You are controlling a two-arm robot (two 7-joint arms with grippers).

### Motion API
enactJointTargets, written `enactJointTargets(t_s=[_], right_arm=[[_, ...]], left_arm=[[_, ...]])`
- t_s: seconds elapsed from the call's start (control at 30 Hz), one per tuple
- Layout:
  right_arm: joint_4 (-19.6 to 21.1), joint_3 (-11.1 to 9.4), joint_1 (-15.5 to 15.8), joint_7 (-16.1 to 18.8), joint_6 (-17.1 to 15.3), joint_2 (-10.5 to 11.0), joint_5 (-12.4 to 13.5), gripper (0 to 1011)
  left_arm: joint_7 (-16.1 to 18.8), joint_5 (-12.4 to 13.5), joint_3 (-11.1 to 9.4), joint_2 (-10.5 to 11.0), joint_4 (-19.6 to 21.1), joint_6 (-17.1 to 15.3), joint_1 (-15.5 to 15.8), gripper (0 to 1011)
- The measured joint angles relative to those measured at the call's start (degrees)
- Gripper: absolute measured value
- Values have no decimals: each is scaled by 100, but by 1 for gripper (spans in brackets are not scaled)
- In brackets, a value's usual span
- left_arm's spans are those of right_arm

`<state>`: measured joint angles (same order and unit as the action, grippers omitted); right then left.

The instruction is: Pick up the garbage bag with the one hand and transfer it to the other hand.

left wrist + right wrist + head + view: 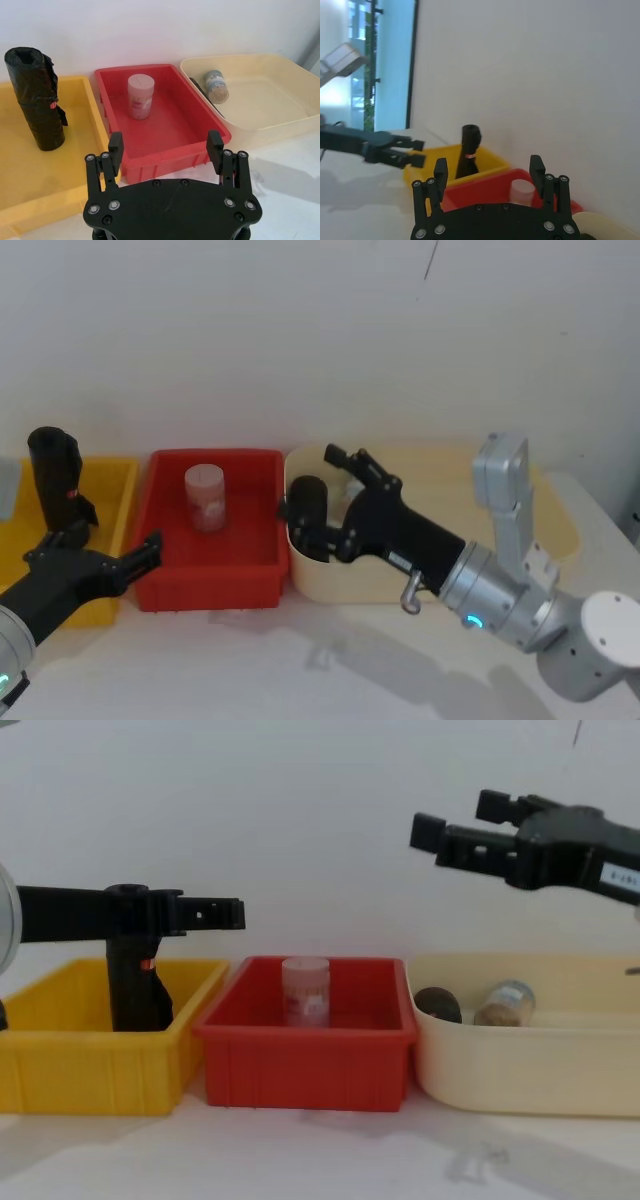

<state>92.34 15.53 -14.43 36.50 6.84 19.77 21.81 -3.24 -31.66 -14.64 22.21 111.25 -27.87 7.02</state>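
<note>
White worktop [260, 660] carries three bins in a row, and the red bin [305, 1055] in the middle is our landmark. Left of it sits the yellow bin [95, 1065], right of it the cream tub [530, 1065]. Inside the yellow bin, the garbage bag [36, 97] stands upright, red label showing, nothing gripping it. Left tool [105, 558] hovers open and empty by the red bin's left wall, just in front of the bag. Right tool [470, 830] hangs high above the cream tub, fingers spread, holding nothing. A pale jar [305, 990] stands upright within the red bin.
</note>
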Motion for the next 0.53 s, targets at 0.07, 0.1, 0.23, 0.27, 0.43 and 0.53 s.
enactJointTargets(t_s=[0.07, 0.1, 0.23, 0.27, 0.43, 0.53], right_arm=[[33, 45, 70, 53, 111, 26, -29, 1001], [43, 57, 87, 67, 146, 32, -40, 1000], [89, 126, 177, 140, 300, 65, -88, 1000], [96, 137, 191, 149, 321, 69, -95, 1000], [127, 182, 253, 197, 428, 92, -128, 1001], [141, 202, 281, 224, 474, 103, -140, 1000]], left_arm=[[0, 0, 0, 0, 0, 0, 0, 1001], [0, 0, 0, 0, 0, 0, 0, 1001], [0, 0, 0, 0, 0, 0, 0, 1001], [0, 0, 0, 0, 0, 0, 0, 1001], [0, 0, 0, 0, 0, 0, 0, 1001], [0, 0, 0, 0, 0, 0, 0, 1001]])
